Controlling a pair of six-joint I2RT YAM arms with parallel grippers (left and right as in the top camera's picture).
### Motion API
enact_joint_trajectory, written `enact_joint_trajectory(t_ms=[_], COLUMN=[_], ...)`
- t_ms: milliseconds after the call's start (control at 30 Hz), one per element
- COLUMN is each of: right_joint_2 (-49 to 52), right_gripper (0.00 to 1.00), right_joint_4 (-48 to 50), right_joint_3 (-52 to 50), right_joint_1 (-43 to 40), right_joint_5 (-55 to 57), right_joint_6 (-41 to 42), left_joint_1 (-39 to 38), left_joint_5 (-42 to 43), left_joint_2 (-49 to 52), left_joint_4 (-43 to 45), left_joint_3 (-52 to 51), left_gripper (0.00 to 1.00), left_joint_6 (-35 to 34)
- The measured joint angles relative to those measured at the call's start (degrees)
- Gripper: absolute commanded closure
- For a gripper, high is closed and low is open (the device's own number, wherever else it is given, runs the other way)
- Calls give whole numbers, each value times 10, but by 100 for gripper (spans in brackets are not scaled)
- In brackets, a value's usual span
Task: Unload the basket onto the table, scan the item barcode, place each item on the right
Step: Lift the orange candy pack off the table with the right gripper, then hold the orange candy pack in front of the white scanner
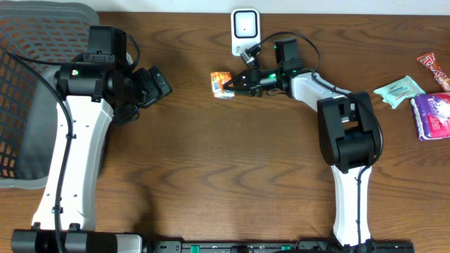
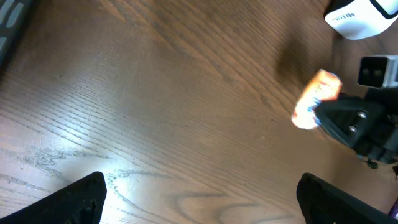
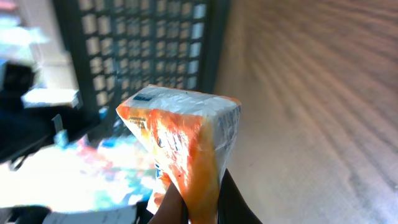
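The item is a small orange-and-white packet (image 1: 222,83), held a little left of and below the white scanner (image 1: 245,29) at the table's far edge. My right gripper (image 1: 235,84) is shut on the packet's right end. In the right wrist view the packet (image 3: 186,137) sticks up from between the dark fingers (image 3: 239,202); I cannot make out a barcode on it. The left wrist view shows the packet (image 2: 317,98) at the right, with the scanner (image 2: 360,15) above it. My left gripper (image 1: 158,84) hangs open to the packet's left, over bare wood.
A black mesh basket (image 1: 35,70) sits at the left edge under the left arm. Three more packets lie at the far right: teal (image 1: 399,90), purple (image 1: 434,112) and red (image 1: 432,67).
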Motion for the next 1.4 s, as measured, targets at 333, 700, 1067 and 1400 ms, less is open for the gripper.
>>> enact_joint_trajectory(t_ms=[333, 700, 1067, 1400], right_joint_2=[0, 1, 1, 4], right_gripper=[99, 99, 98, 99], right_joint_4=[32, 488, 331, -206], right_joint_3=[0, 7, 116, 269], right_joint_1=[-8, -20, -53, -46], right_joint_5=[-67, -10, 136, 469], right_joint_6=[-32, 264, 362, 82], left_joint_1=[0, 0, 0, 0], left_joint_5=[0, 0, 0, 0], left_joint_2=[0, 0, 0, 0], left_joint_4=[0, 0, 0, 0], left_joint_3=[0, 0, 0, 0], left_gripper=[2, 2, 2, 2], left_joint_6=[0, 0, 0, 0])
